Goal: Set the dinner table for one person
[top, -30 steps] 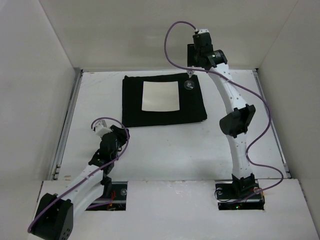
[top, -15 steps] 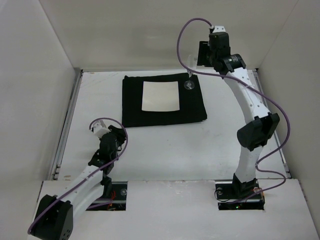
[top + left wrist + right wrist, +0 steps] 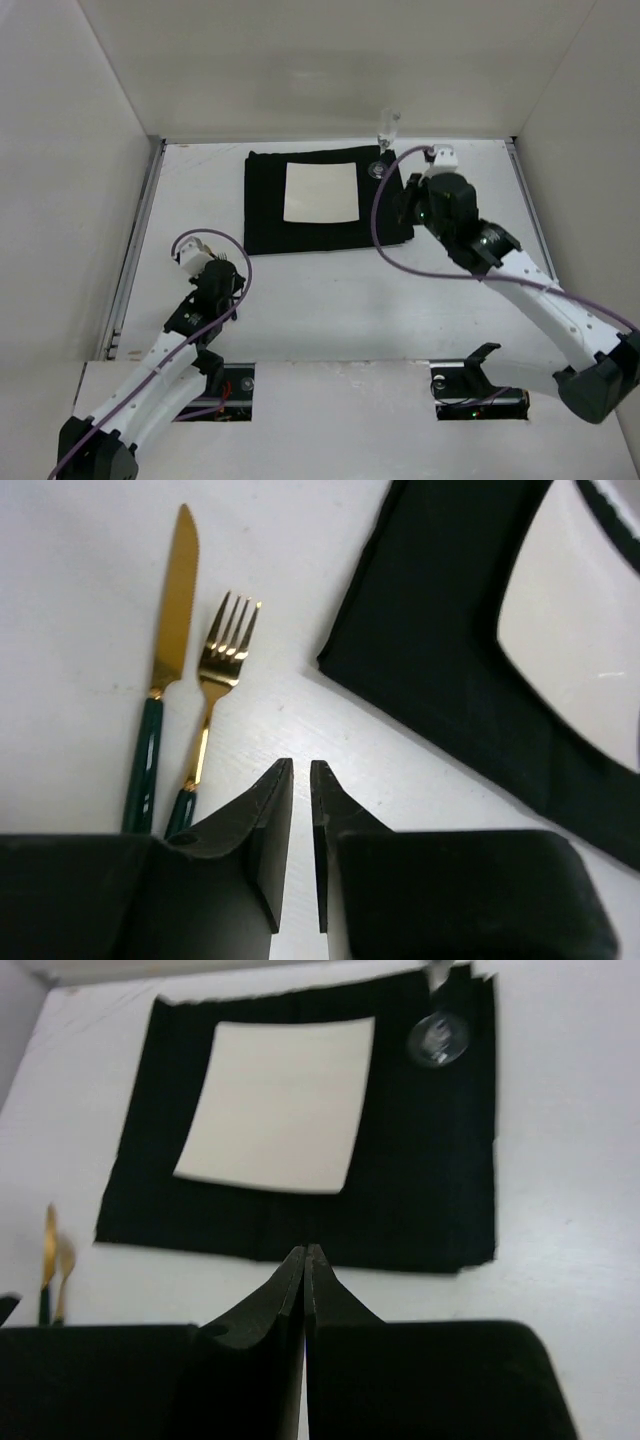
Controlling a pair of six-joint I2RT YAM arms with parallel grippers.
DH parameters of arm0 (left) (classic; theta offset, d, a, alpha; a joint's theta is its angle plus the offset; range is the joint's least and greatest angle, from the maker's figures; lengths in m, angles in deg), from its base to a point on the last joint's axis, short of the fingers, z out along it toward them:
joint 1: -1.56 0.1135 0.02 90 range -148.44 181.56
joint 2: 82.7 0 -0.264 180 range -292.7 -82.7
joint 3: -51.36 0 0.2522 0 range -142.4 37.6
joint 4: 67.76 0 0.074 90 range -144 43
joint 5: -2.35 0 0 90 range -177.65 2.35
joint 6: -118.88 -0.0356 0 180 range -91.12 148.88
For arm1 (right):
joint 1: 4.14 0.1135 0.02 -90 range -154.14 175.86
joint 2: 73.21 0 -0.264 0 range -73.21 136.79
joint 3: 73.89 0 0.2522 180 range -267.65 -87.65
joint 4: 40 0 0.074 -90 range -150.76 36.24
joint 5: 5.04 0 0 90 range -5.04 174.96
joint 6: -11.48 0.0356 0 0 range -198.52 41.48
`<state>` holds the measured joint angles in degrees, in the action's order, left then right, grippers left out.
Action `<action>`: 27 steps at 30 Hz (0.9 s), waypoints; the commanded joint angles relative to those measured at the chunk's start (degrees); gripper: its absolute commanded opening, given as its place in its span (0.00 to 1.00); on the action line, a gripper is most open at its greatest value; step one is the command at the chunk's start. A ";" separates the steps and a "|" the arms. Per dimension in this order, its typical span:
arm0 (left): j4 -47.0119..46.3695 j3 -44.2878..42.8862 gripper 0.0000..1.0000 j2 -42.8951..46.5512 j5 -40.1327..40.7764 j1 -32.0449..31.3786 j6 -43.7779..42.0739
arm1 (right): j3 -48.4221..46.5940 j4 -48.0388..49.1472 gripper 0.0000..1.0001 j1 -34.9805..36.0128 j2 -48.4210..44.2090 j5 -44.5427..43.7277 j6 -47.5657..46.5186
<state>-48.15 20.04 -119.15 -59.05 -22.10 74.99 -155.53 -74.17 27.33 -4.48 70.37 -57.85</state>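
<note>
The dinner table [image 3: 330, 300] is a matte white top. A black placemat [image 3: 265, 215] lies at its back middle with a square white plate [image 3: 320, 192] on it. A clear stemmed glass [image 3: 383, 150] stands on the placemat's back right corner. A gold knife [image 3: 165, 680] and fork [image 3: 215, 690] with dark green handles lie side by side on the table left of the placemat. My left gripper [image 3: 301, 768] hovers shut and holding nothing, just near and right of them. My right gripper [image 3: 305, 1250] is shut and holds nothing above the placemat's near edge.
Metal rails [image 3: 135, 250] run along the table's side edges, and white walls close in the left, back and right. The right arm's purple cable [image 3: 385, 235] loops over the placemat's right edge. Both arm bases sit in cutouts at the near edge.
My right arm has drawn back from the glass at the far edge toward the near side and shut its jaws. My left gripper has closed and shifted slightly nearer.
</note>
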 commanded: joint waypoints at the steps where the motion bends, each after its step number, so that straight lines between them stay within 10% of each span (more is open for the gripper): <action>1: 13.73 -3.00 0.11 0.85 5.67 -2.30 1.52 | 9.40 10.73 0.07 5.65 -5.70 -2.27 5.00; 10: 27.55 -7.05 0.32 -5.03 8.48 -8.72 11.72 | 26.38 18.37 0.23 13.40 -16.69 -7.13 5.79; 27: 28.96 -9.07 0.36 -18.92 10.69 -12.68 17.35 | 35.44 30.51 0.42 14.19 -19.59 -4.22 6.84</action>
<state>-19.50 12.69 -136.98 -49.06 -34.19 90.66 -120.36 -49.01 40.96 -21.88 65.89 -51.86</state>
